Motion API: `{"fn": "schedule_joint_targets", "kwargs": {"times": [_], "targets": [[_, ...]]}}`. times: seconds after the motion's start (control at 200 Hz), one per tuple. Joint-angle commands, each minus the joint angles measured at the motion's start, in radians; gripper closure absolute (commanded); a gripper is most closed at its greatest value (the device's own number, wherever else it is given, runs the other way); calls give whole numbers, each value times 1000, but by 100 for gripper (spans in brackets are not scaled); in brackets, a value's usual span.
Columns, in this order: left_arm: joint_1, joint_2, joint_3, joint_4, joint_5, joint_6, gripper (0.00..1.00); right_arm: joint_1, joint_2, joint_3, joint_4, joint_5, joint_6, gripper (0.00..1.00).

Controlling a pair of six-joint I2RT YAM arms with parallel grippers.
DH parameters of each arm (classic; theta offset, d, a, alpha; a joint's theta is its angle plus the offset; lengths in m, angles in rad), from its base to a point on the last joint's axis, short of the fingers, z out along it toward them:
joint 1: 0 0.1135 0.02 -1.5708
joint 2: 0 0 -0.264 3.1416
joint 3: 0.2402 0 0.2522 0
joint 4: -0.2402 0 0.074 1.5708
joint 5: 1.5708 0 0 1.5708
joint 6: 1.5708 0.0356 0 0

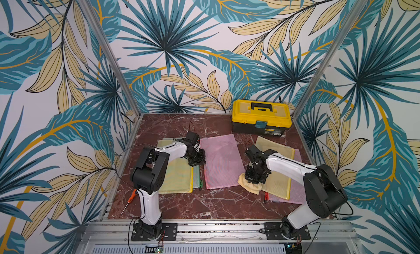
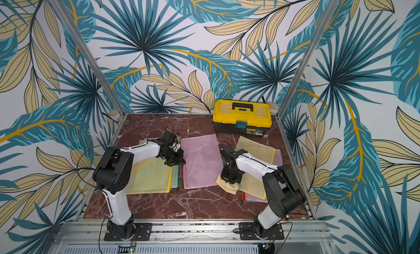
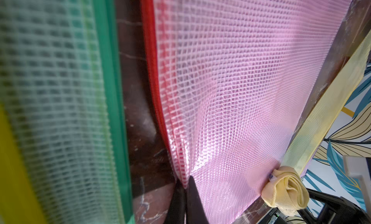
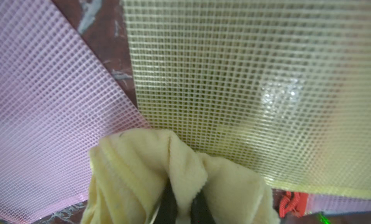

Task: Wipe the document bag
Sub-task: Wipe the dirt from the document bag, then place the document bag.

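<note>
The left tool (image 3: 185, 195) pinches the pink bag (image 3: 241, 92) by its edge; the right tool (image 4: 182, 205), tips half buried, pinches the cloth (image 4: 140, 168) by a yellow bag (image 4: 241, 72).

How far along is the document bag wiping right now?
Done: the right pincer is shut on the cloth; the left pincer pinches the zip edge of the pink bag. In hand: the cloth sits at the near corner of the yellow bag, beside the pink one. To do: strokes across the bag's face.

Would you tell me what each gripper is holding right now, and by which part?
The left gripper pinches the pink document bag at its red edge. The right gripper clamps the yellow cloth by a bunched fold.
</note>
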Motion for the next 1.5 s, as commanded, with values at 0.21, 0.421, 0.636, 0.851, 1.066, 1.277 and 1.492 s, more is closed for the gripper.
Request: {"fn": "schedule_joint_targets", "kwargs": {"times": [0.21, 0.421, 0.636, 0.851, 1.066, 1.277, 1.492], "targets": [[-11, -257, -5, -60, 59, 97, 100, 6, -283, 285, -102, 91, -7, 100], [-143, -332, 229, -233, 100, 203, 100, 4, -453, 434, -256, 377, 25, 100], [-235, -289, 480, -249, 228, 232, 100, 0, -640, 447, -305, 547, 74, 100], [-329, -90, 757, -248, 330, 190, 100, 0, -736, 418, -357, 594, 99, 100], [-400, 183, 895, -249, 291, 106, 100, 0, -775, 403, -410, 635, 83, 100], [-439, 388, 949, -248, 159, 55, 100, 0, -814, 378, -449, 686, 75, 100], [-446, 533, 1019, -248, -13, 26, 59, 1, -806, 335, -428, 657, 60, 100]]}}
